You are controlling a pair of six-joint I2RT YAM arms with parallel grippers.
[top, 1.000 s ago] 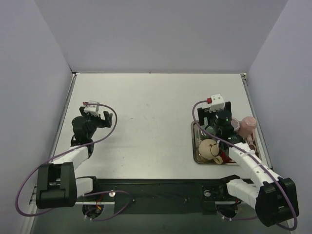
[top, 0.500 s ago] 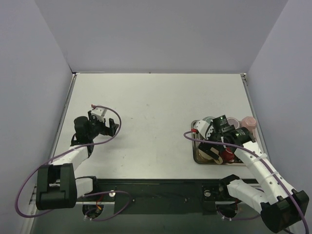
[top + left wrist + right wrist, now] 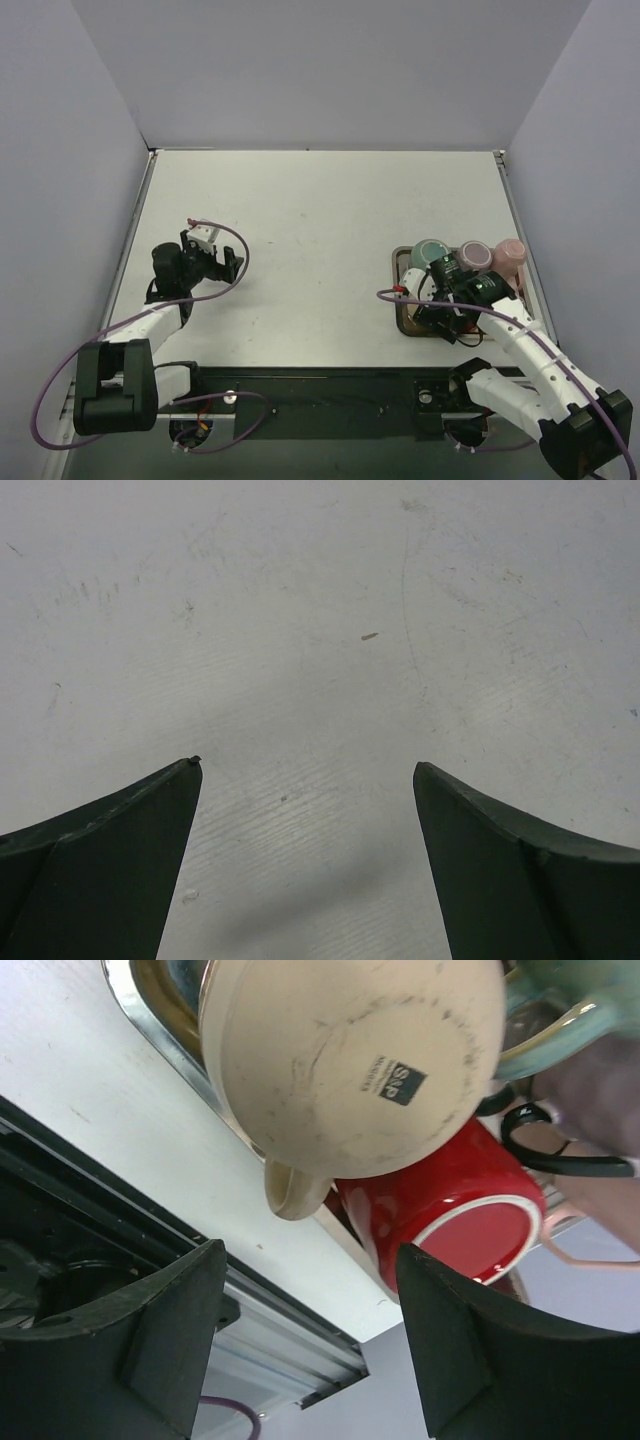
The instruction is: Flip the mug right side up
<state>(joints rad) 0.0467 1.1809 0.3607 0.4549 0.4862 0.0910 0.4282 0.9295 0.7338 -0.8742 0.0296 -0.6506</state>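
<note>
Seen from above, the right gripper [image 3: 310, 1250] hides the cream mug [image 3: 350, 1060]. The mug lies bottom-up in the tray [image 3: 135, 1005], beside a red mug [image 3: 440, 1210]. The gripper hangs over it, spread wide, empty. Well left of the tray, the left gripper [image 3: 306, 763] gapes too.

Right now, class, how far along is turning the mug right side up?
Done: nothing; the cream mug shows its stamped base, still inverted in the tray. In hand: the right hand hovers open near it, gripping nothing. Left: grasp, flip, set down upright.
</note>
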